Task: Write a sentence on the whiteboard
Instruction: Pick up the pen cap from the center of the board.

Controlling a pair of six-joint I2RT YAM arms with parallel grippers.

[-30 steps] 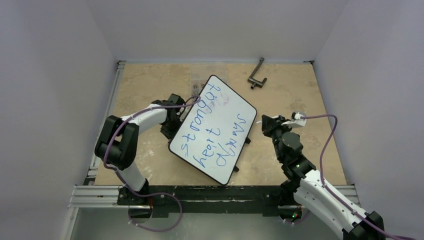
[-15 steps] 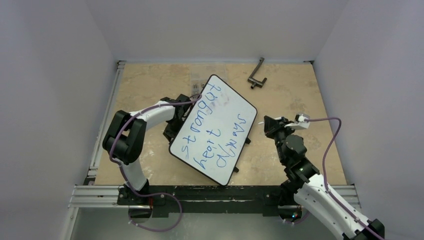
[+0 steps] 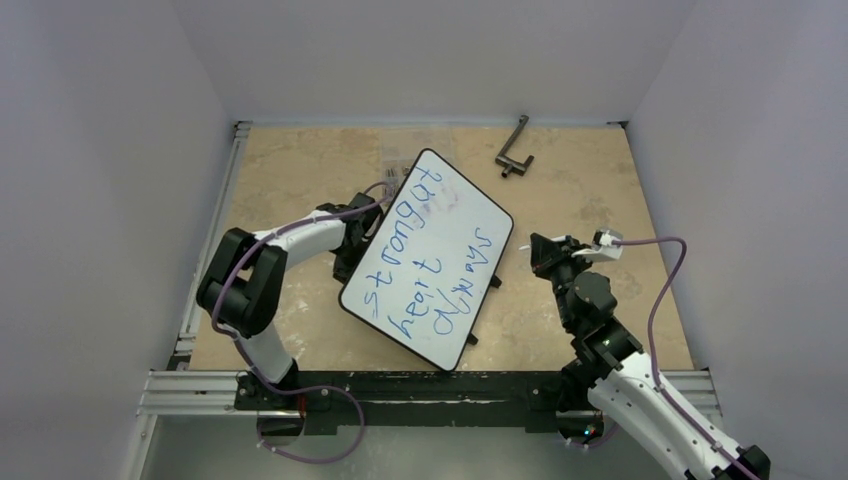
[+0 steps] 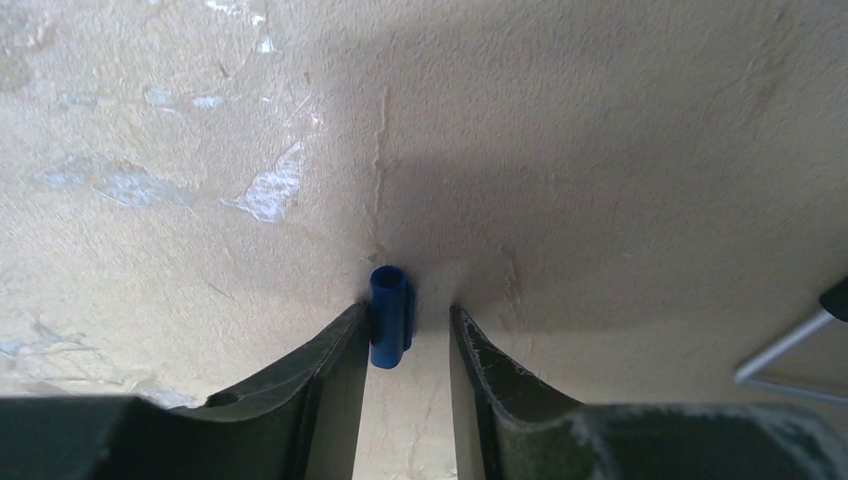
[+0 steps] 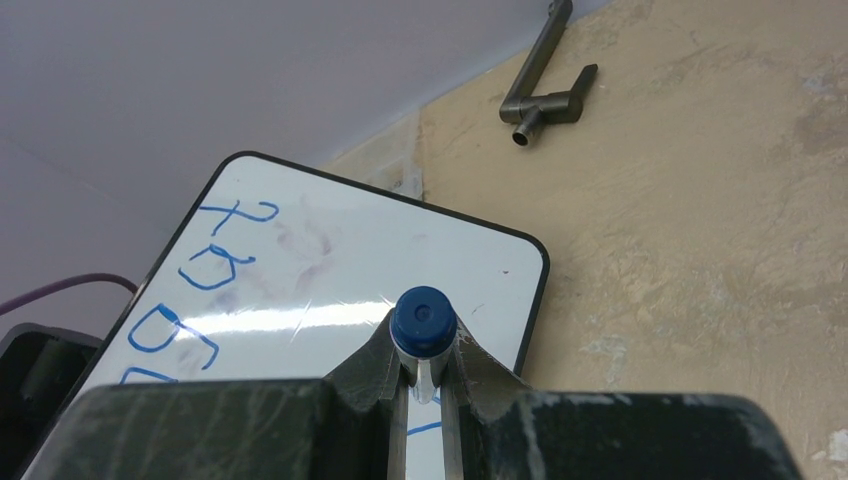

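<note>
- A pale tan table [image 3: 290,170] sits inside plain white walls, with both arm bases at its near edge.
- The left claw [image 4: 410,312] is low over the table, just beside the left long edge of the board. Its jaws are partly open.
- A small blue cap [image 4: 390,310] stands between those jaws. It touches one finger and a gap shows on the other side, so it looks cradled rather than pinched. It is probably kept here so the marker can be capped again.
- The whiteboard [image 3: 480,225] takes up the middle of the table, turned diagonally with one corner towards the back wall. That angle seems to put its long edges within reach of both arms.
- The sentence [image 3: 405,255] runs in blue along the board in three rows and fills most of its length. A faint purple smudge shows near the far corner. I judge the writing to be done or nearly so.
- The right claw [image 5: 422,345] is closed tight on a blue-ended marker [image 5: 422,315], gripping the barrel so that the round end points up at the wrist camera. It sits just off the board's right long edge and clear of the lettering, which suggests the tip is kept away to avoid stray marks.
- A grey metal handle [image 3: 514,150] lies near the back wall, well away from both arms and apparently not in use.
</note>
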